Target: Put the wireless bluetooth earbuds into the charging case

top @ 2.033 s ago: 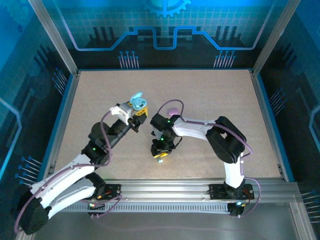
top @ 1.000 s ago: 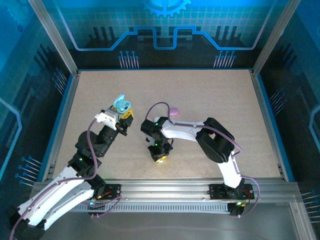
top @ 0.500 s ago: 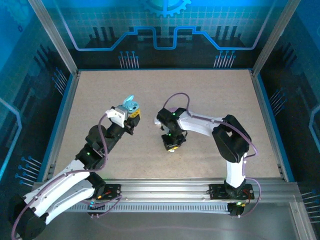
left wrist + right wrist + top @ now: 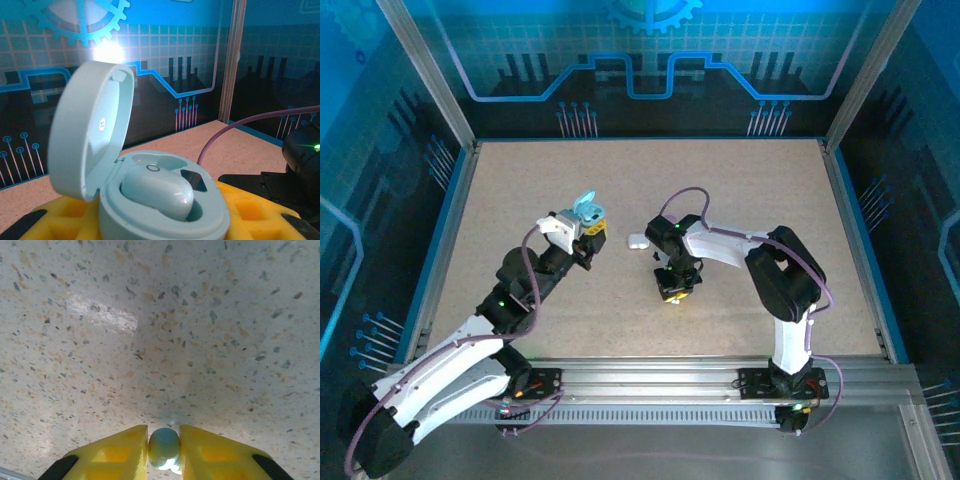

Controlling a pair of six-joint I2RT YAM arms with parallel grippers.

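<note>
The right gripper (image 4: 164, 440) pinches a light-blue earbud (image 4: 164, 449) between its yellow pads (image 4: 120, 450), just above the speckled table (image 4: 150, 315). Left of it, the left gripper (image 4: 590, 228) clasps the open charging case (image 4: 165, 222), its lid (image 4: 90, 130) raised and a second earbud (image 4: 157, 190) seated inside.

No text can be read; a small dark mark (image 4: 101, 123) inside the charging case (image 4: 160, 222) lid is too blurred.

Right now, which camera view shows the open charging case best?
The left wrist view: the light blue charging case is close and sharp, lid up, one earbud seated inside. The top external view gives it as a small pale shape at the left gripper.
</note>
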